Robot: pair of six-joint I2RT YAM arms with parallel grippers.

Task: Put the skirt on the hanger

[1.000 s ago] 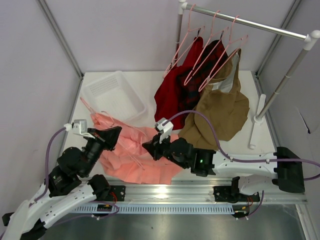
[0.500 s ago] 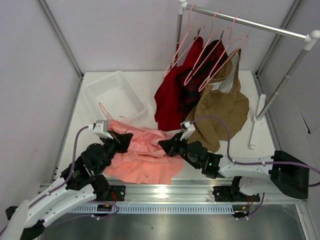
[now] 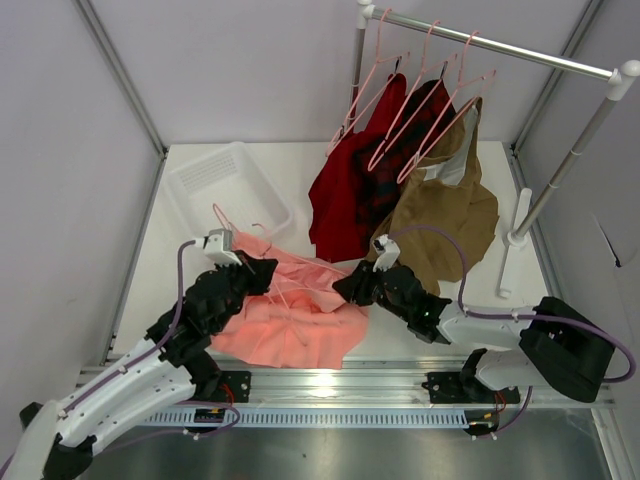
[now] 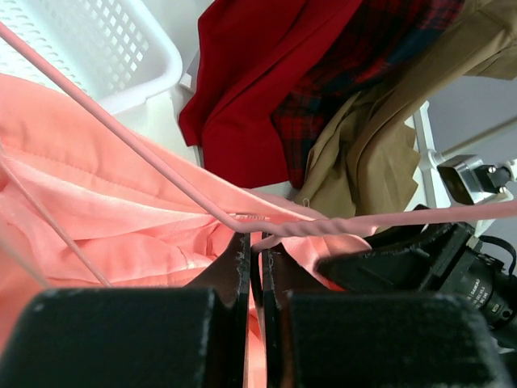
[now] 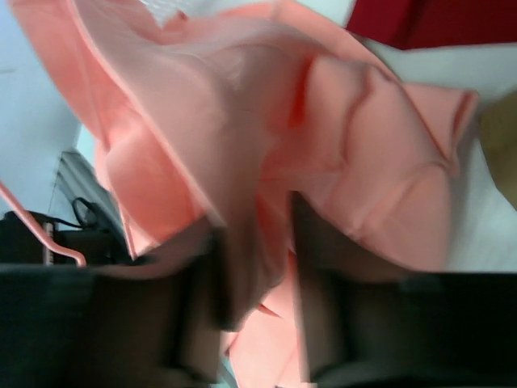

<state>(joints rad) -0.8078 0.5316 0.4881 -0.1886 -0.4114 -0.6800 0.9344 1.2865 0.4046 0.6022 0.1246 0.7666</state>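
Wrist-side: left end effector (image 4: pixel 254 246) tight on hanger (image 4: pixel 323 225), right end effector (image 5: pixel 258 242) ajar around skirt (image 5: pixel 363 162)

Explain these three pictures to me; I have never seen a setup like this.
This is a robot: a left arm and a right arm bolted at the near edge of a white table. The wide picture looks down from above and behind them; the other two come from a camera on each wrist, looking along its claw. On the table lie a salmon-pink skirt and a white basket. Behind, a dark red garment and a tan garment hang from a metal rail. The left claw is shut on a thin pink hanger, held over the skirt. The right claw has skirt cloth between its fingers; that picture is too blurred to say whether it pinches.
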